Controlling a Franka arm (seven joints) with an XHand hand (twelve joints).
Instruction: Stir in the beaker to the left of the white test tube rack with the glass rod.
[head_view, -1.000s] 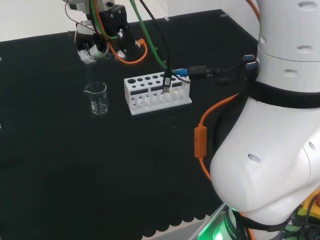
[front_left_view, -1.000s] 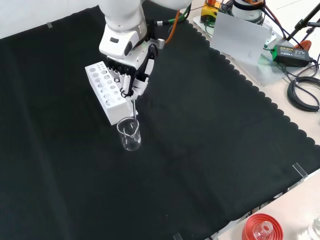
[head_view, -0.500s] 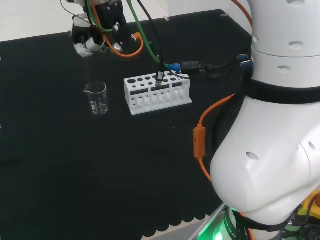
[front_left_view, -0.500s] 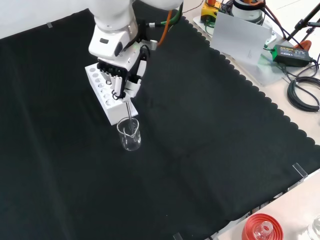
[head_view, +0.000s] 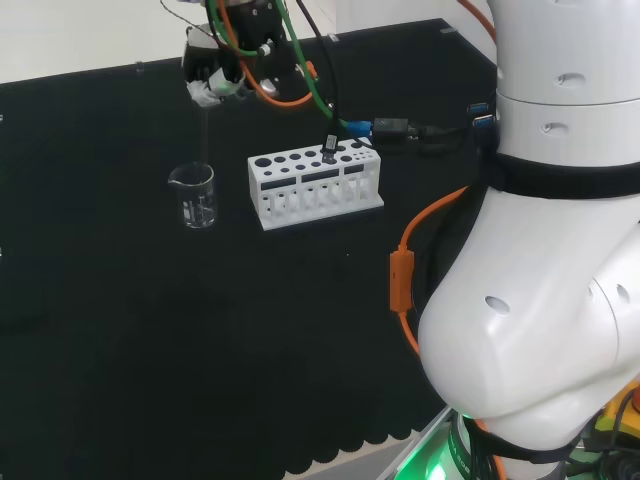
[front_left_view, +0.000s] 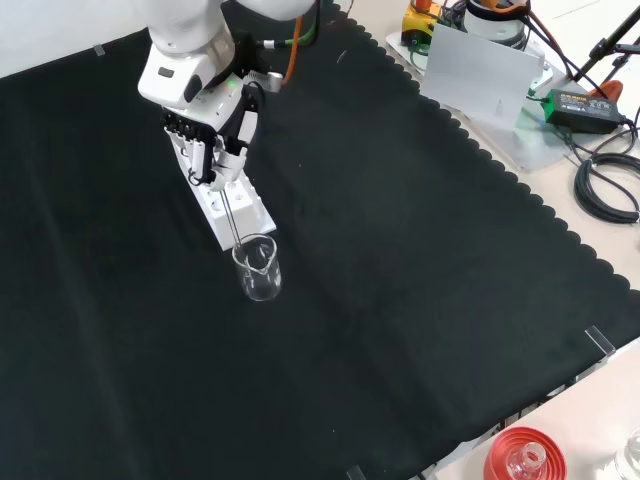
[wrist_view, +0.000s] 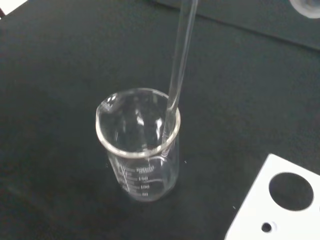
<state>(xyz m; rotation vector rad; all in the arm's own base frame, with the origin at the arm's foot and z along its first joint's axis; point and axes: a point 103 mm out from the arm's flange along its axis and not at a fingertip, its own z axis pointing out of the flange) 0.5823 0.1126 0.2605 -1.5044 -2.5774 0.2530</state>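
A clear glass beaker (head_view: 193, 195) stands on the black cloth, to the left of the white test tube rack (head_view: 315, 185) in the head view. The hand (head_view: 215, 75) hangs above the beaker and rack, shut on the top of a glass rod (head_view: 203, 135). The rod (front_left_view: 232, 215) slants down from the hand (front_left_view: 210, 140) into the beaker (front_left_view: 259, 270), in front of the rack's near end (front_left_view: 255, 215). In the wrist view the rod (wrist_view: 180, 65) crosses the beaker's rim, its end inside the beaker (wrist_view: 140, 145), which looks empty.
The arm's white links (head_view: 540, 280) stand at the head view's right, with an orange cable (head_view: 400, 280) hanging beside them. A red ribbed stand (front_left_view: 520, 460) with a flask sits off the cloth's near right corner. Cables and a power block (front_left_view: 575, 100) lie at the right.
The hand has moved right in the head view, up and left in the front view, over the rack. The rod has tilted, its lower end still in the beaker.
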